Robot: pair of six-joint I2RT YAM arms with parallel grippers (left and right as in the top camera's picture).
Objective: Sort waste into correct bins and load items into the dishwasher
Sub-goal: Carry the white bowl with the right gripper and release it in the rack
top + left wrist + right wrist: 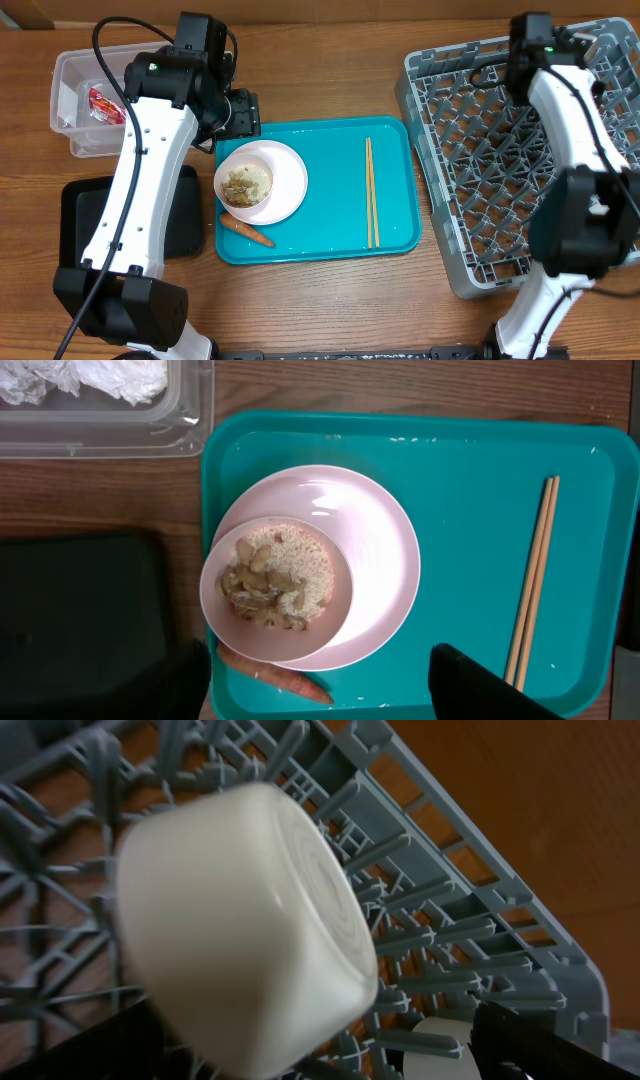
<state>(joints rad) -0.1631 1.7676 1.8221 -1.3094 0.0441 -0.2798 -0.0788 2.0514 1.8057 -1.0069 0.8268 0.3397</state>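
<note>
The step in hand looks like loading the rack. The right tool [330, 1055] hangs over the grey dish rack [500, 200] with its fingers spread wide and clamped on nothing. A white cup [245, 930], blurred and tipped on its side, sits against the pegs just beyond them; I cannot tell whether it has settled. The left tool [320, 698] hovers over the far-left corner of the teal tray [470, 510], fingers apart and holding nothing.

The next move probably falls to the right arm. The carrot [275, 675] lies at the near side of the plate, so the left arm would need to come nearer before a straight descent and a close across that thin body. The carrot sits tight against the plate [385, 550], so there is little room for a finger on that side.

Containers, nearest first:
- **Black tray** [80, 620]: it sits on the surface [330, 310] at near left, and nothing shows in it.
- **Teal tray:** it carries the carrot, the plate and 2 chopsticks [530, 590] lying parallel toward its right side. On the plate stands 1 small bowl [342, 600] of rice scraps [295, 565] with brownish bits.
- **Rack:** it takes the cup at its far end; the rest of its grid in the overhead view shows bare pegs.
- **Clear tub** [65, 75]: farthest left, it holds the red wrapper [103, 104] and crumpled tissue [90, 378].
</note>
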